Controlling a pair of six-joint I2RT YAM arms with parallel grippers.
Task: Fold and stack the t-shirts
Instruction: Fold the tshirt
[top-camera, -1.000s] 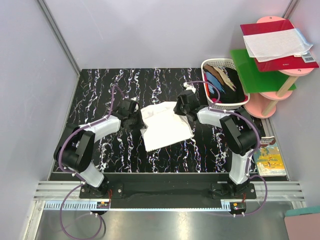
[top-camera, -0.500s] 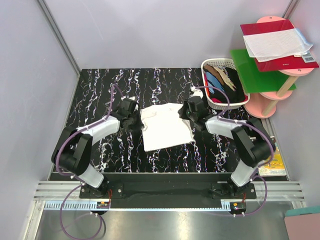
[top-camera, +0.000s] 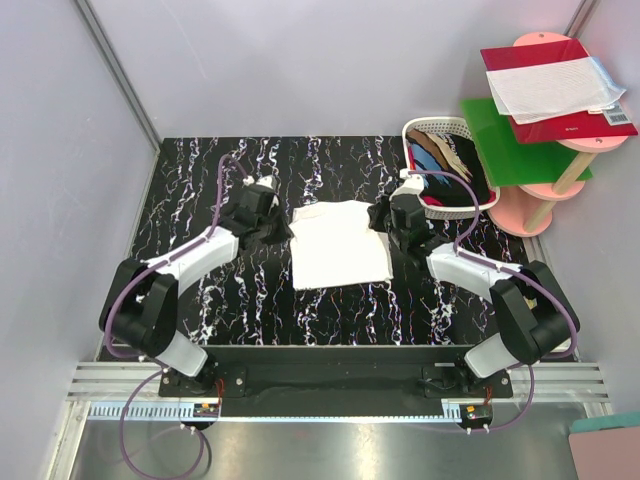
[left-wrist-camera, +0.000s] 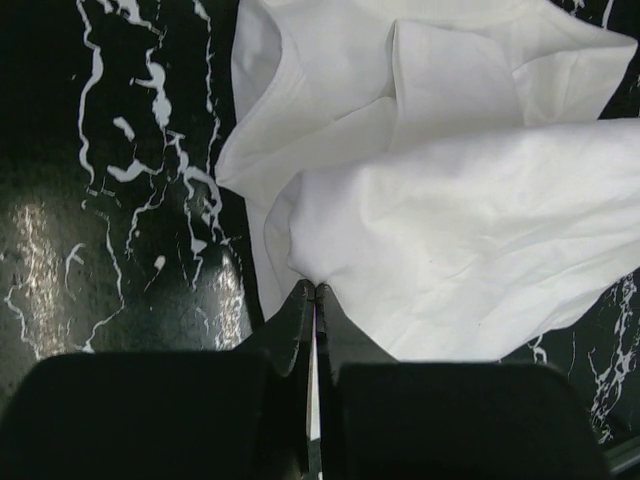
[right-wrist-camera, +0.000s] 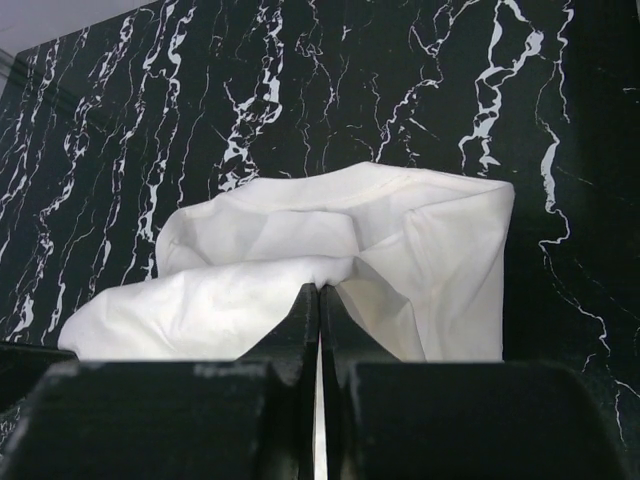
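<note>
White t-shirt (top-camera: 338, 245) lies mid-way across the surface (top-camera: 200, 180), long axis running far edge to near edge, and you hold it from both sides: left end effector (top-camera: 272, 228) pinching its left edge, right end effector (top-camera: 385, 222) pinching its right.

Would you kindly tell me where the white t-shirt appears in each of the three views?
Top external: the white t-shirt lies at picture centre.
Left wrist: the white t-shirt fills the upper right.
Right wrist: the white t-shirt sits at centre.
Shared landmark: the black white-veined table.
</note>
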